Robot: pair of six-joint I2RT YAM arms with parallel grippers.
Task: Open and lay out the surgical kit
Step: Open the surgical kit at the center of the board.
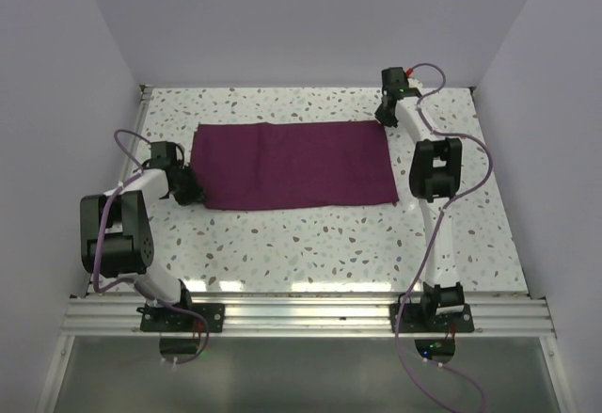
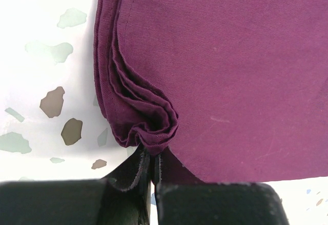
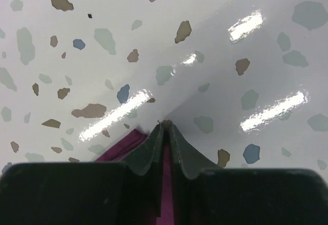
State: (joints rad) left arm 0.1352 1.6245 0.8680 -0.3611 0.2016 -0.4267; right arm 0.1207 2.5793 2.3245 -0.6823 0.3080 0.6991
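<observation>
— Where's the wrap (image 1: 293,165)?
— Flat, toward the bench's (image 1: 310,244) far edge.
— Jaws?
— Left gripper (image 2: 150,156) pinches its near-left corner; right gripper (image 3: 165,131) pinches its far-right corner.

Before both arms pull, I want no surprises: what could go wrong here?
The left hand pinches several bunched layers of the cloth, so a pull may drag the whole bundle instead of opening it. The right hand holds only a thin corner, which might slip free.
</observation>
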